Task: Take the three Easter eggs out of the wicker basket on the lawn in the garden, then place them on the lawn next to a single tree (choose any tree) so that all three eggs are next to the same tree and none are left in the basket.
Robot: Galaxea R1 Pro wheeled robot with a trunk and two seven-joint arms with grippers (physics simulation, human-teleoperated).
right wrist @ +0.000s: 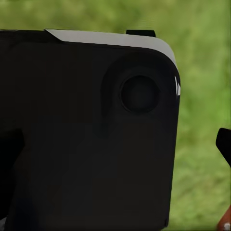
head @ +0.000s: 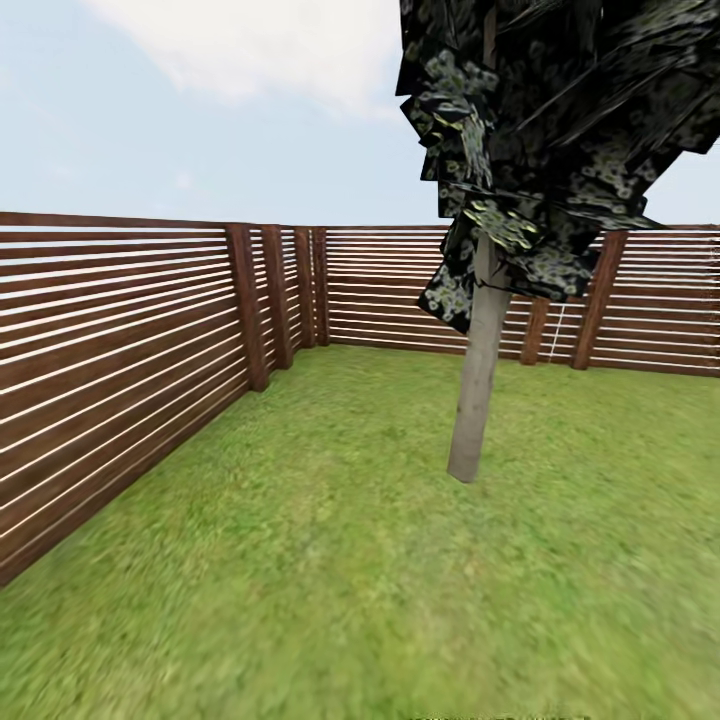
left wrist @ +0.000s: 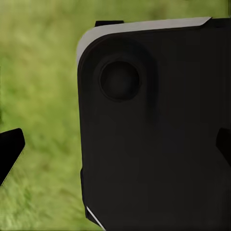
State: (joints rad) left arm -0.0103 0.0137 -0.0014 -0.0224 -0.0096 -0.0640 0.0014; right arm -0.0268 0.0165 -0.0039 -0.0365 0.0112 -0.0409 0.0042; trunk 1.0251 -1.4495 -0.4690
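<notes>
Ahead of me in the head view stands a tree (head: 478, 390) with a straight grey-brown trunk and a dark leafy crown, rooted in the bright green lawn (head: 330, 560). The Easter eggs and the wicker basket are out of view. In the left wrist view, my left gripper (left wrist: 115, 149) is open; one dark fingertip (left wrist: 10, 151) sits at each side edge, with nothing between them. My right gripper (right wrist: 115, 154) looks the same in the right wrist view: a fingertip (right wrist: 224, 144) at the edge, the jaws wide apart and empty.
A brown slatted wooden fence (head: 120, 350) runs along the left and across the back, meeting in a corner. A black robot body panel (left wrist: 154, 134) blocks much of each wrist view, with grass behind. A small reddish-brown bit (right wrist: 224, 224) shows at one corner; what it is cannot be told.
</notes>
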